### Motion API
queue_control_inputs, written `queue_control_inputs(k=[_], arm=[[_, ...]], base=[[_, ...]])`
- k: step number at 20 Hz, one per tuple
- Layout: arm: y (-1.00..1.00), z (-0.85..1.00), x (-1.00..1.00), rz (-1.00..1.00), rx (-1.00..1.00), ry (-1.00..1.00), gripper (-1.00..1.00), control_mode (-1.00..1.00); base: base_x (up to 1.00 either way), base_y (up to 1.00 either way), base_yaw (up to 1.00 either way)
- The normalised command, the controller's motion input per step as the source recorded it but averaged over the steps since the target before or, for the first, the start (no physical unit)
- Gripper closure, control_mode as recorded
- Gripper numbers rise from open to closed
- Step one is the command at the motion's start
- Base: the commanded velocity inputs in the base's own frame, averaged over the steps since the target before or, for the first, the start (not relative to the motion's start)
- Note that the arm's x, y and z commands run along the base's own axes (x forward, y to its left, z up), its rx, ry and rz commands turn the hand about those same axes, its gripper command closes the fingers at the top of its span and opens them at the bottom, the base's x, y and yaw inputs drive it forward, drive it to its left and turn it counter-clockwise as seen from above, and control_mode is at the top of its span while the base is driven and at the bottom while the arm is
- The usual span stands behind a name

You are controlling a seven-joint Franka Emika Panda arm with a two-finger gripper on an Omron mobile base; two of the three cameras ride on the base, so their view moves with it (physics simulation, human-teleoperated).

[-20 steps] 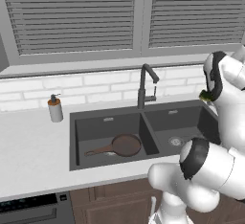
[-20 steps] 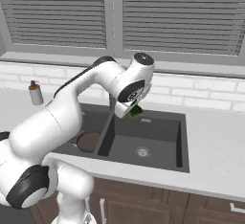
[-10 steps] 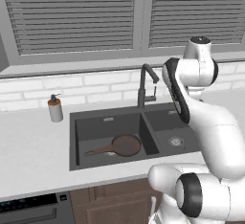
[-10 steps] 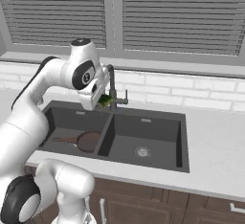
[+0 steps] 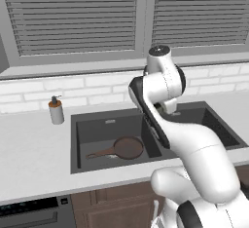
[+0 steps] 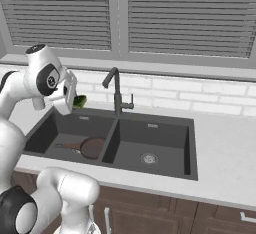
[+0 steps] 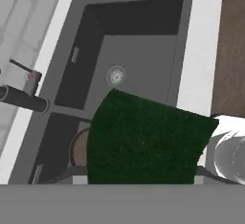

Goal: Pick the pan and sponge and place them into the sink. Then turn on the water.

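The green sponge [image 6: 79, 101] is pinched in my gripper [image 6: 76, 100], which is shut on it and hangs above the back rim of the sink's left basin, left of the faucet. In the hand view the sponge [image 7: 143, 141] is large and hides the fingertips. The dark-brown pan [image 5: 127, 147] lies flat in the left basin of the dark-grey sink [image 5: 92, 124], its handle pointing left. It also shows in the right base view, pan [image 6: 91, 147], and as a sliver under the sponge, pan [image 7: 78, 149]. No water runs from the faucet [image 6: 116, 89].
A small grey soap dispenser [image 5: 56, 110] stands on the counter left of the sink. The right basin holds only its silver drain [image 6: 148, 158]. White brick wall and window blinds rise behind the faucet [image 7: 21, 98]. My own arm [image 5: 160, 100] blocks the sink's middle in the left base view.
The arm has swung left across the sink, carrying the sponge from over the right basin past the faucet to the left basin's back rim. The pan has stayed put.
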Motion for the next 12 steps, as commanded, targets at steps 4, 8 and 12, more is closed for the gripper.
queue_control_inputs(k=[4,8,12], arm=[[0.88,-0.5,0.36,0.16,-0.06,0.14,1.0,-1.0],[0.66,-0.75,0.6,0.11,0.0,0.25,1.0,-1.0],[0.46,-0.79,0.44,0.05,0.0,0.17,1.0,-1.0]], base=[[0.0,0.0,0.0],[0.0,0.0,0.0],[0.0,0.0,0.0]])
